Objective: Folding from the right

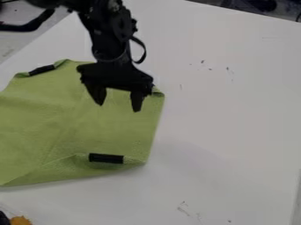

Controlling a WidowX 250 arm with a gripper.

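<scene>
Nearest, bottom left corner of view: small orange thing point(21, 220), dark object point(3, 218) beside it, both cut off by the frame. Then white desk point(235, 140), small dark scuffs near its bottom edge. Green cloth point(70, 118) lies on the desk, left half of view, running out past the left edge. Its near edge is raised and curled, with a black strip point(106, 158) on it close to the near right corner. End effector point(119, 107) hangs over the cloth's far right part, released, fingers apart, nothing between them; it blocks part of the cloth's far edge. Second black strip point(42, 70) sits on the cloth's far left edge, cloth curled there too. More small dark marks on the desk, right of the end effector. Farthest: black cable point(26, 27) at upper left, dark items point(258, 4) beyond the desk's far edge, too cut off to identify.
</scene>
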